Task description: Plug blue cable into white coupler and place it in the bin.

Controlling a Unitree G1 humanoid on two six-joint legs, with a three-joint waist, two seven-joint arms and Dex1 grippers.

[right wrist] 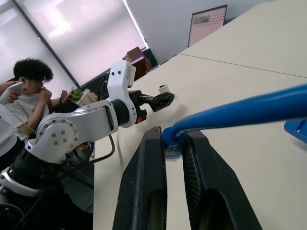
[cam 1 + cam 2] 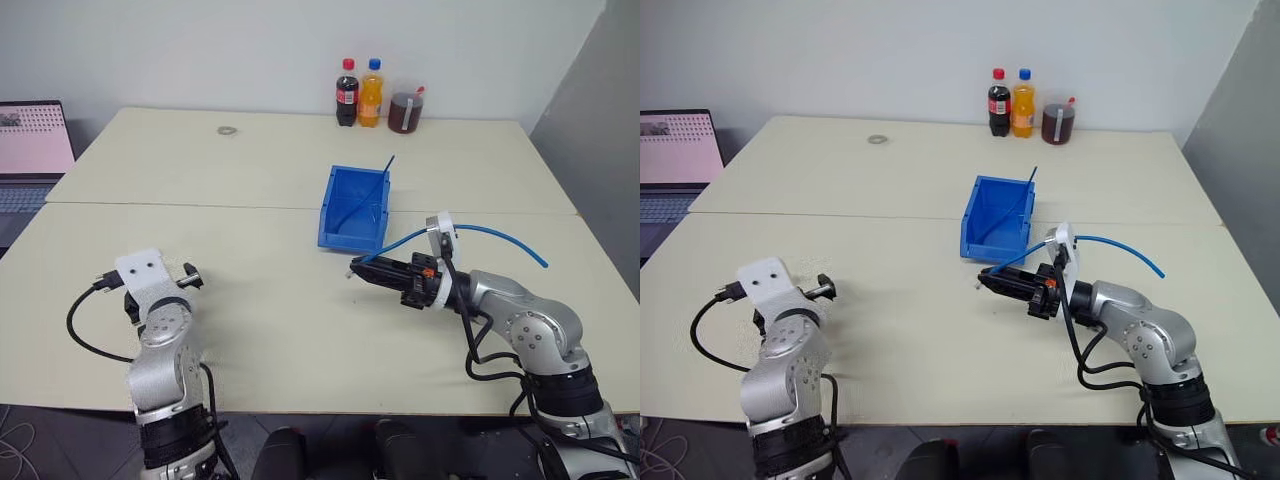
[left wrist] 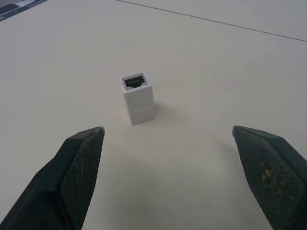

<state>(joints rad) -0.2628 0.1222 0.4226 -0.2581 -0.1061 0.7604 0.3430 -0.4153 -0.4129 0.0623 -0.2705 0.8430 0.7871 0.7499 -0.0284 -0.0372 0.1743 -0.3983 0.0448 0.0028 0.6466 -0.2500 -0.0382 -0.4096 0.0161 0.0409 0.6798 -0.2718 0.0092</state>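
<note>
The white coupler stands upright on the table, dark socket face up, a little ahead of my left gripper, whose fingers are spread wide open on either side of it without touching. That gripper hovers low near the table's front left. My right gripper points left at mid-table, shut on the blue cable close to its end. The cable arcs up over the wrist and trails off to the right. The plug pokes out from between the fingers. The bin sits just beyond the right gripper.
A darker blue strand sticks out of the bin. Two bottles and a jar stand at the table's far edge, with a small ring to their left. A laptop sits far left. A person sits off to the left.
</note>
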